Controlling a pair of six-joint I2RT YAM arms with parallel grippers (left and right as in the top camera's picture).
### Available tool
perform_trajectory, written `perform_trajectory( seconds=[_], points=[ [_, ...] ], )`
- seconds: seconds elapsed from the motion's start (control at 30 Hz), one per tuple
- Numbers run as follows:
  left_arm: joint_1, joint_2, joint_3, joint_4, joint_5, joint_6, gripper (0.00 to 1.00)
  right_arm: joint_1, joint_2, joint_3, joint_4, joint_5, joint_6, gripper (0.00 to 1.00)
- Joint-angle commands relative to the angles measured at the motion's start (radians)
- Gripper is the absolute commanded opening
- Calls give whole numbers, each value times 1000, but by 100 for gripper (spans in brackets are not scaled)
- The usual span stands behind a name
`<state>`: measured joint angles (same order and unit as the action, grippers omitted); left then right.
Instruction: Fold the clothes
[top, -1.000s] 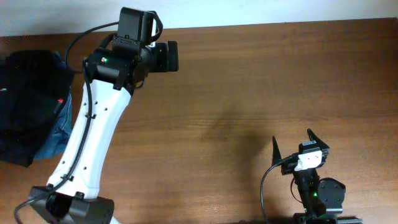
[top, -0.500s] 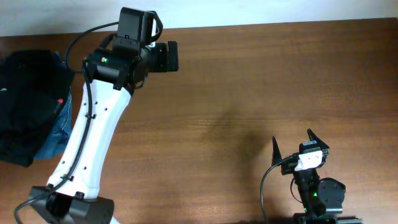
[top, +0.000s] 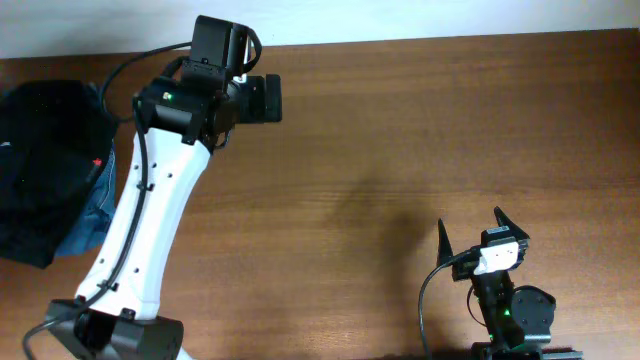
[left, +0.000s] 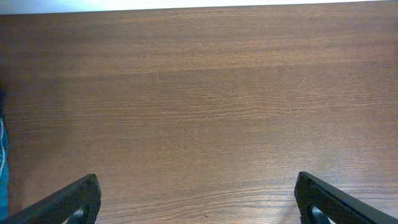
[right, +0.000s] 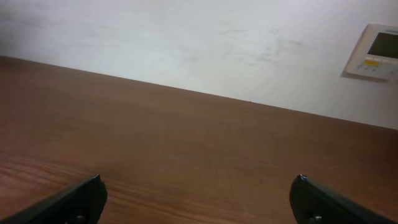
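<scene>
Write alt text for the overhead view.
A heap of black clothes with blue denim lies at the wooden table's left edge. The left gripper hangs open over bare wood beside it; the right gripper sits open near the bottom right.

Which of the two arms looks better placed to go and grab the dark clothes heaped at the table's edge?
Left, probably. The left hand, open, hangs nearer the heap of soft black clothes; the right hand, also open, sits far across the brown wooden table.
</scene>
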<state>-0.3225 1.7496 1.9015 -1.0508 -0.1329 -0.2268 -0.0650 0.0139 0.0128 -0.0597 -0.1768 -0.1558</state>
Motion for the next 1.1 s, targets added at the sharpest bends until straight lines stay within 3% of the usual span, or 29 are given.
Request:
perform_trajectory(
  seconds=[0.0,0.3,0.4,0.6,0.8,1.07],
  points=[
    [0,-72,-1,1,-23,16,99,-9,-10,-7,-4,5,15,99],
    [1,-231,-8,5,-124,16,99,-9,-10,-7,-4,5,15,99],
    [3,-296,-91,87,-203,16,99,-9,-10,-7,-4,5,15,99],
    [61,-473,-462,433,-181,16,99,-9,-10,-7,-4,5,15,99],
    [136,-701,-912,766,-69,15,99,-9,-10,-7,-4,5,15,99],
    [178,-1001,-1355,1022,-13,-11,99,-9,-10,-7,-4,5,15,99]
  ],
)
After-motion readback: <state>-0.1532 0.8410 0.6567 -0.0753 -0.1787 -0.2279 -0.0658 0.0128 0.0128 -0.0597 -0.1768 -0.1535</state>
